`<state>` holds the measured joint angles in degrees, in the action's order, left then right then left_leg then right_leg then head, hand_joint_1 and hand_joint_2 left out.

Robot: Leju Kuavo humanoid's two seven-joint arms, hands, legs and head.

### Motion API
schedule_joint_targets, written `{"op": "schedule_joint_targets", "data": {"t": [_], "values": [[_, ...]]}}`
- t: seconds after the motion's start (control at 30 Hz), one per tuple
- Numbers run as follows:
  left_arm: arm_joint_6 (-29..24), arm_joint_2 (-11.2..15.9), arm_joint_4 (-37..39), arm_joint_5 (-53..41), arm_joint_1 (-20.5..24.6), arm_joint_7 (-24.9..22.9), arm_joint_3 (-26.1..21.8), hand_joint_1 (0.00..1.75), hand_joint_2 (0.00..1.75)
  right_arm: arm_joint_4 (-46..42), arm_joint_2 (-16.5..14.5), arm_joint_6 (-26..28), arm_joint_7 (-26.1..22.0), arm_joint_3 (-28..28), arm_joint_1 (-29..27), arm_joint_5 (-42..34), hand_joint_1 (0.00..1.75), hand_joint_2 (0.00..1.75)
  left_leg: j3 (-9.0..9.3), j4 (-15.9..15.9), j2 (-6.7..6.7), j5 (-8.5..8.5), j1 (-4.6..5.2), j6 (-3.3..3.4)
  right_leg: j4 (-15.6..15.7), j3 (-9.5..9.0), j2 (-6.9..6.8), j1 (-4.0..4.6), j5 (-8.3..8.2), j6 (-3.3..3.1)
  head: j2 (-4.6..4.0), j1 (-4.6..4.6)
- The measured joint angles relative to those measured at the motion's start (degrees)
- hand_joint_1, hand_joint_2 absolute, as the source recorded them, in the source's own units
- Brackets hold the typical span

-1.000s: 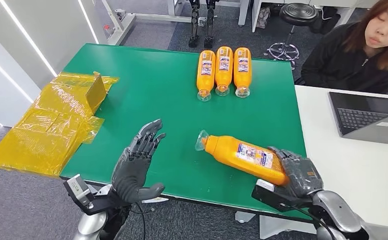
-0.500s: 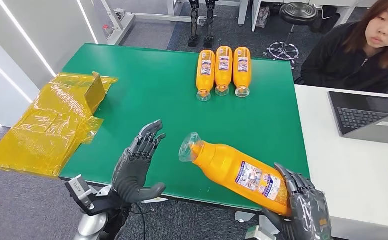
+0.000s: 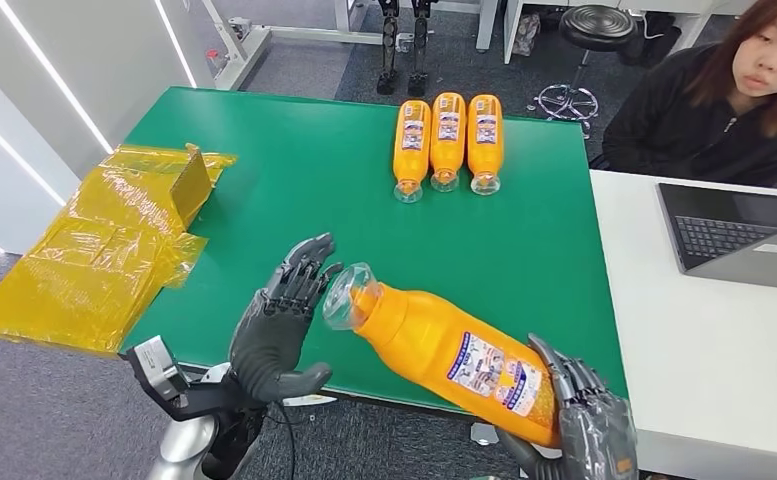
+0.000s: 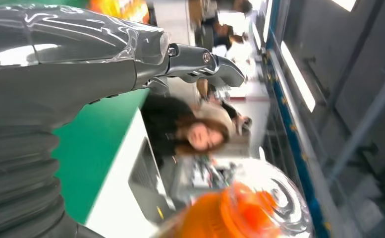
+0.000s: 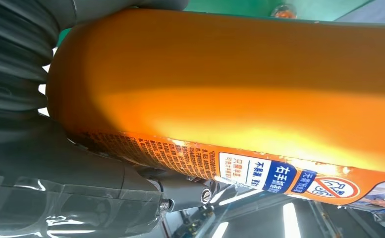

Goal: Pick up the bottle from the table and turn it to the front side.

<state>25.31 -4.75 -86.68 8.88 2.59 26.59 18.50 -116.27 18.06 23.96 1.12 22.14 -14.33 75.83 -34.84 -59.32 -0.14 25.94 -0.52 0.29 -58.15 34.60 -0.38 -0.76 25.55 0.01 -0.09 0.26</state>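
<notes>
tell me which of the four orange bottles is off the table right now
The orange bottle gripped at its base by the right hand; the other three bottles lie side by side at the table's far edge.

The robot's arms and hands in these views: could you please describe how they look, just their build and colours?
Both hands are dark grey with segmented, jointed fingers. The left hand sits on a silver arm that carries a small boxy camera module and thin black cables at the wrist. The right hand looks the same. Up close, the wrist views show a grey ribbed cover, a glossy clear wrap and small metal screws on the fingers.
</notes>
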Motion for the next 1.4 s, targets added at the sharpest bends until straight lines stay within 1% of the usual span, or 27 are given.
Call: {"op": "schedule_joint_targets", "data": {"t": [0.1,0.2,0.37,0.57,0.77,1.07,1.2,1.3,1.4], "values": [[3.1,-0.3,0.1,4.4,0.7,-1.3,1.9,0.00,1.75,0.4,-2.6,-0.3,0.5,2.5,0.5,0.7,1.75,1.75,0.01,0.0,0.04,0.00,-0.01,0.00,0.0,0.01,0.03,0.01,0.01,-0.01,0.00,-0.01],[5.6,-0.4,0.3,8.9,1.8,-2.3,4.5,0.00,1.75,2.1,-4.3,0.1,-1.2,4.6,2.2,-2.2,1.75,1.75,0.02,0.0,0.06,0.00,-0.02,-0.01,0.0,0.01,0.04,0.02,0.01,-0.02,0.00,-0.01],[7.7,-0.1,0.8,14.5,3.7,-3.9,7.6,0.00,1.75,6.0,-5.5,2.0,-3.8,7.0,4.6,-6.3,1.75,1.75,0.02,0.0,0.06,-0.01,-0.02,-0.01,0.0,-0.02,0.03,0.02,-0.03,-0.05,0.00,0.01],[8.7,0.0,0.9,17.1,5.4,-6.3,9.3,0.00,1.75,9.1,-7.3,1.9,-4.1,8.8,7.4,-8.3,1.75,1.75,0.03,0.0,0.05,-0.01,-0.01,-0.01,0.0,-0.01,0.03,0.01,-0.04,-0.06,0.00,0.00],[8.7,0.2,1.3,17.6,6.8,-6.9,10.1,0.00,1.75,10.6,-7.8,3.0,-4.8,9.3,8.1,-10.0,1.75,1.75,0.02,0.0,0.05,-0.01,-0.01,-0.01,0.0,0.00,0.03,0.01,-0.04,-0.06,0.00,0.01],[7.4,1.1,1.3,17.0,6.7,-7.3,10.4,0.02,1.75,11.1,-7.4,3.6,-5.6,9.8,7.2,-10.8,1.75,1.75,0.02,0.0,0.06,-0.01,-0.01,-0.01,0.0,0.01,0.03,0.02,-0.03,-0.06,0.00,0.01],[7.3,1.4,1.2,16.8,6.6,-7.3,10.5,1.66,1.75,11.1,-7.1,3.6,-5.6,9.9,6.9,-10.8,1.75,1.75,0.02,0.0,0.06,-0.01,-0.01,-0.01,0.0,0.01,0.03,0.02,-0.03,-0.06,0.00,0.01],[7.2,1.5,1.2,16.7,6.6,-7.3,10.5,1.70,1.75,11.1,-7.0,3.7,-5.5,10.0,6.9,-10.8,1.75,1.75,0.02,0.0,0.06,-0.01,-0.01,-0.01,0.0,0.01,0.03,0.02,-0.03,-0.06,0.00,0.01],[6.5,2.0,1.2,16.1,6.4,-6.9,10.5,1.75,1.75,11.0,-6.0,4.4,-4.9,10.4,6.2,-11.1,1.75,1.75,0.02,0.0,0.05,-0.01,-0.01,-0.01,0.0,0.01,0.03,0.01,-0.03,-0.06,0.00,0.01]]}}
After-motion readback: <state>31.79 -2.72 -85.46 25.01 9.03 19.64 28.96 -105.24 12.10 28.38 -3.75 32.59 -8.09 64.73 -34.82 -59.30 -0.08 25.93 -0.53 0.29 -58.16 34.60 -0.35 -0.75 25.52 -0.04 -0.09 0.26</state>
